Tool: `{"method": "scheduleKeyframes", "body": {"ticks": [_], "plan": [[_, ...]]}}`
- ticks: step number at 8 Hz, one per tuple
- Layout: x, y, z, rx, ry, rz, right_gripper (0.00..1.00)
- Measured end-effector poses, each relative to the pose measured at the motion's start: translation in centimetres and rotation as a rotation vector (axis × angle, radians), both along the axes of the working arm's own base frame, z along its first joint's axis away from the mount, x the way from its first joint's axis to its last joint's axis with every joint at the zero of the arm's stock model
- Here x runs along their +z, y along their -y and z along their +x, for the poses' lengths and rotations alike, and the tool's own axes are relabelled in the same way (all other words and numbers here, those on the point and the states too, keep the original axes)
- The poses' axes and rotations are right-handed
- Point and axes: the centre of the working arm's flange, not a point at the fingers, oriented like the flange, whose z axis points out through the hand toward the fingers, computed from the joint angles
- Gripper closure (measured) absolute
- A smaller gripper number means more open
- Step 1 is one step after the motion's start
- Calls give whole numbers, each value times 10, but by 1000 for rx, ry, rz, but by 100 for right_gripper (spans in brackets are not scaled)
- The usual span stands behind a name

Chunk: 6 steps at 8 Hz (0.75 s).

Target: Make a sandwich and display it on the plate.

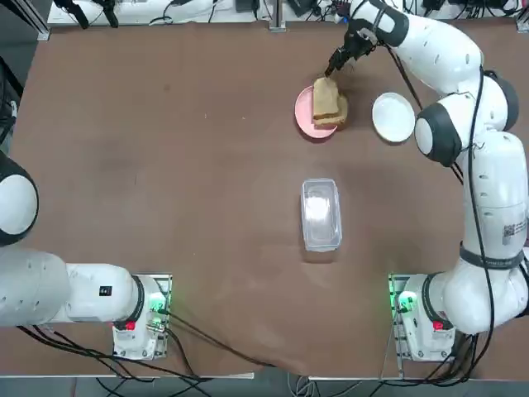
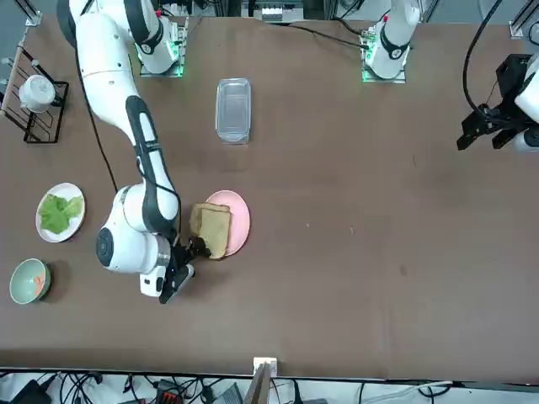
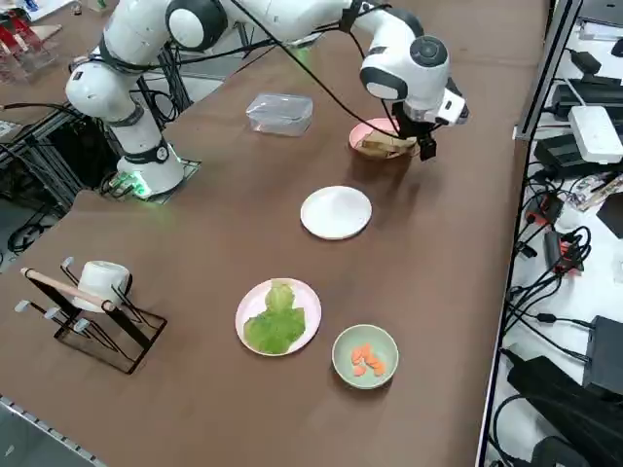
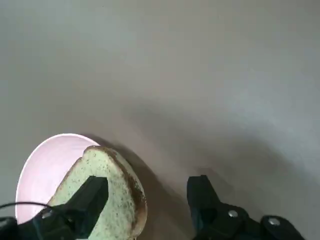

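No put-together sandwich is in view. Tan-brown bread slices (image 1: 329,103) lie stacked on a pink plate (image 1: 304,112) at the far side of the table. My right gripper (image 1: 333,66) hangs open at the stack's far edge. In the wrist view one finger (image 4: 90,197) overlaps the bread (image 4: 107,195), and the other finger (image 4: 202,197) stands over bare table beside it. The gripper (image 4: 147,192) holds nothing. The plain white plate (image 1: 393,117) sits bare just right of the pink plate, also seen as the white plate (image 3: 336,211) in the side view.
A clear lidded container (image 1: 321,213) lies mid-table. On the robot's right sit a plate of green lettuce (image 3: 277,318), a green bowl with orange pieces (image 3: 365,356) and a mug on a wire rack (image 3: 92,302).
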Motion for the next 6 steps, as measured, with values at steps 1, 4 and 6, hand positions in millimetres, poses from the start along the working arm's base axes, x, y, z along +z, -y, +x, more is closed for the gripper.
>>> {"method": "scheduleKeyframes", "body": {"ticks": [1, 4, 6], "plan": [[-3, 4, -1, 1, -20, 3, 3], [-7, 6, -5, 11, -67, 24, 3], [-8, 3, -8, 11, -88, 44, 6]]}}
